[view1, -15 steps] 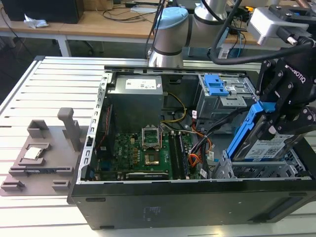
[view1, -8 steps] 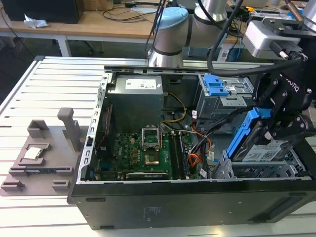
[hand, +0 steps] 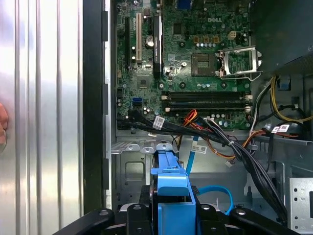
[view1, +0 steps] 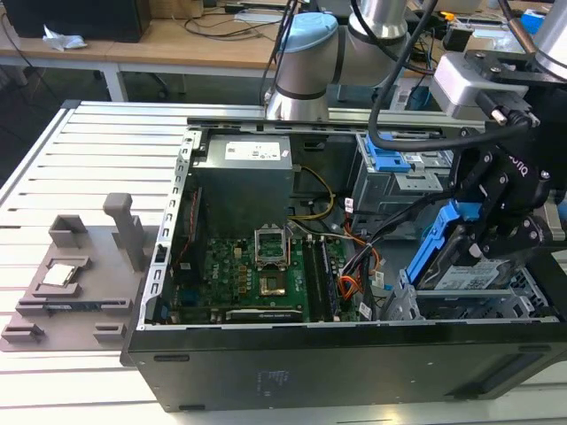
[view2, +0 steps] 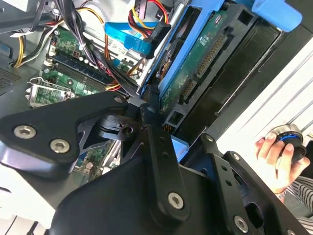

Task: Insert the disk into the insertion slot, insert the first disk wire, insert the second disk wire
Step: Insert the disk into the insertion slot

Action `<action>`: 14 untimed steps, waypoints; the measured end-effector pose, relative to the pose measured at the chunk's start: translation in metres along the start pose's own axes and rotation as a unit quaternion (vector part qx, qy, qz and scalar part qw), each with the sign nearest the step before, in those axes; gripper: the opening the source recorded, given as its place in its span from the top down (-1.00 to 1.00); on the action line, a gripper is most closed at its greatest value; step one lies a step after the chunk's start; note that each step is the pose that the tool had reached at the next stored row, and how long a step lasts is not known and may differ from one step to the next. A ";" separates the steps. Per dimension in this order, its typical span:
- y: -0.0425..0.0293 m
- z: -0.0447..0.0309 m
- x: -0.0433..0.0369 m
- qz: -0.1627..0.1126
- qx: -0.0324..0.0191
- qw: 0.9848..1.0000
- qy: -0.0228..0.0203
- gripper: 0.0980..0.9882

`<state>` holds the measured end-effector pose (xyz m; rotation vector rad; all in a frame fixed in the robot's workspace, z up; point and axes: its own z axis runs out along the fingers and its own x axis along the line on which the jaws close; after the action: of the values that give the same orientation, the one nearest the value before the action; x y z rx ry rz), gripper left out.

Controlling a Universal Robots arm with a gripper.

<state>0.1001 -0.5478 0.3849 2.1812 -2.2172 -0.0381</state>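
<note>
Slatted metal table [view1: 89, 150], open computer case [view1: 310, 363], disk [view1: 465, 279] held over the drive cage [view1: 403, 304].
Gripper [view1: 496, 241] jaws are clamped on the disk, which tilts between them just above the cage.

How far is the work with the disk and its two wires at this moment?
Nothing is finished yet. In hand: the gripper is shut on the disk, which is tilted with its lower end at the insertion slot, not lying flat in it. Left: seating the disk and both wires; the disk's connector edge shows bare in the second wrist view, and the red cable lies loose beside the motherboard.
</note>
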 end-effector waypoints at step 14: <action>0.0000 0.0009 0.0000 0.000 0.000 1.000 0.000 0.09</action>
<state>0.1002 -0.5478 0.3841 2.1812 -2.2171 -0.0380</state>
